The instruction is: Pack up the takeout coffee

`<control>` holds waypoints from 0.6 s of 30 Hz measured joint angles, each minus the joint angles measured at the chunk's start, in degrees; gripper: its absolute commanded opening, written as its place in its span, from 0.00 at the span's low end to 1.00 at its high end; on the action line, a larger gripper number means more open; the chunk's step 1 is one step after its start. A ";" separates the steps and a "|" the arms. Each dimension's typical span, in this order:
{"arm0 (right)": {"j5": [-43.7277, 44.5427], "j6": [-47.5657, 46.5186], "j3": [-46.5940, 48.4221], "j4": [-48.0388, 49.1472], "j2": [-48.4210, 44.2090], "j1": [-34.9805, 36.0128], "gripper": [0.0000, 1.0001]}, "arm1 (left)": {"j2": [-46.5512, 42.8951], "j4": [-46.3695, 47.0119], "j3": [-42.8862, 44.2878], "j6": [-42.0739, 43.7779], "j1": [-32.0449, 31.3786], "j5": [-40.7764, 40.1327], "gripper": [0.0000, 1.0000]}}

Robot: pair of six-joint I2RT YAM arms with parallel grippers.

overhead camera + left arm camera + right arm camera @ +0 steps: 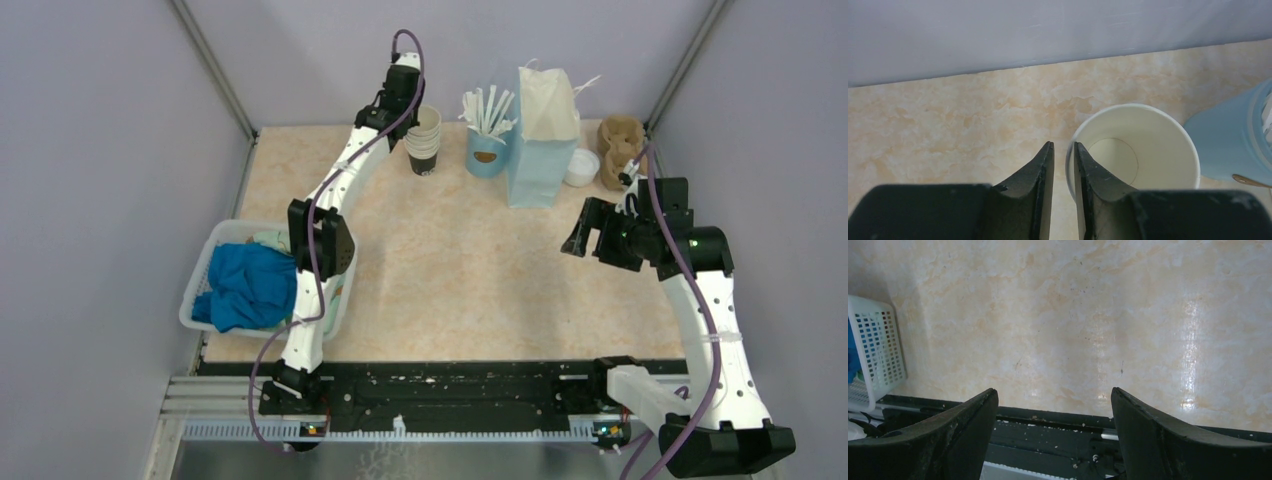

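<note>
The left gripper [1062,145] is drawn nearly closed. Its 2 fingers [1045,172] straddle the near wall of the top cup in a stack of lidless paper cups [1143,150]. 1 finger stands inside the mouth against the rim, the other outside, with a thin sliver of table [948,125] showing between it and the wall. Whether the wall is truly pinched I cannot tell. The stack stands upright at the table's far edge, mouth up, just left of the light blue cup [487,152] of white sticks.

The right gripper [1054,390] is spread wide and holds nothing (only bare tabletop and the black front rail [1048,417] show between its fingers). It hangs above the right side of the table, near the light blue paper bag [545,140] but apart from it.

The takeout coffee I cannot pick out for certain. The 1 white round lid [581,168] in sight sits at the far right, just beside the bag and next to the brown cardboard carrier [620,148]. Its flat face is up, so its axis runs vertical. Whether a cup stands under it is too small to tell.
</note>
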 measured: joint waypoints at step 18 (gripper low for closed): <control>0.02 -0.92 -0.20 0.00 0.07 0.00 0.83 | 0.00 -0.26 1.01 -0.44 -0.04 0.00 0.23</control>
